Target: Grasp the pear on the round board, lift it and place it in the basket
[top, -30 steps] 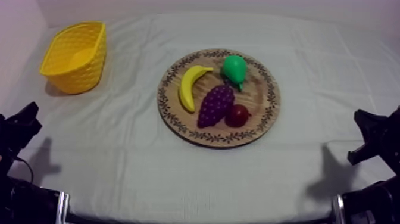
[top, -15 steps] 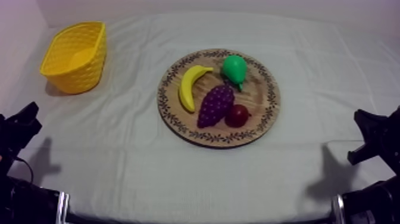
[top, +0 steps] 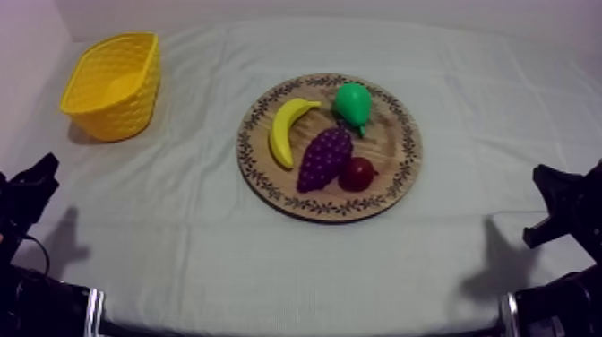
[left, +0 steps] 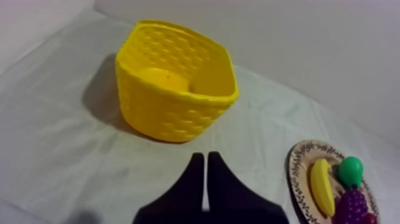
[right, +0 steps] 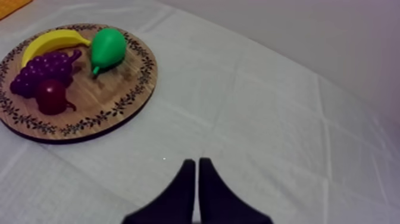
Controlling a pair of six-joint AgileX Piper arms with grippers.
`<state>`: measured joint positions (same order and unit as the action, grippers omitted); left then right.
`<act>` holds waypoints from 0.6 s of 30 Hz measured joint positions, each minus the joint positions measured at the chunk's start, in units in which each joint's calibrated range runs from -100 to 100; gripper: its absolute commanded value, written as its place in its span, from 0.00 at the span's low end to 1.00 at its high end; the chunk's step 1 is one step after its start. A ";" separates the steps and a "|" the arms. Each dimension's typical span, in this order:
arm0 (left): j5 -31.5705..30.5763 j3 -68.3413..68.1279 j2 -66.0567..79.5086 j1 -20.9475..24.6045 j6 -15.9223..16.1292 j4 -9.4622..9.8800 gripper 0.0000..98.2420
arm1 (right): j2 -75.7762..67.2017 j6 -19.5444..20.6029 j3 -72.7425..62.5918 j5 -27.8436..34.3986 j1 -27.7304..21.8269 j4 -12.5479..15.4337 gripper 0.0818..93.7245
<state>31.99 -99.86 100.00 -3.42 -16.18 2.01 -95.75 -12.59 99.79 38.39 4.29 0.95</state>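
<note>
Left claw and right claw sit clenched empty, and we reckon the smooth green toy pear is light, slippery, best pinched round its belly.

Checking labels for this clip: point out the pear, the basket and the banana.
pear (top: pixel 352 103), top view, green body.
basket (top: pixel 121 112), top view, front wall.
banana (top: pixel 280 134), top view, middle of curve.
</note>
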 measured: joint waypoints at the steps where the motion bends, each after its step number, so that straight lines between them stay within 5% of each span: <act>1: 0.00 0.20 -0.04 -0.28 -0.10 -0.01 0.00 | 0.00 0.00 0.00 0.00 0.00 0.00 0.00; 18: 10.54 36.23 -27.50 -4.52 9.21 0.65 0.01 | 0.00 0.07 0.00 0.00 0.00 0.00 0.00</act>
<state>42.53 -63.63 72.50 -7.95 -6.97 2.66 -95.75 -12.53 99.79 38.39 4.29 0.95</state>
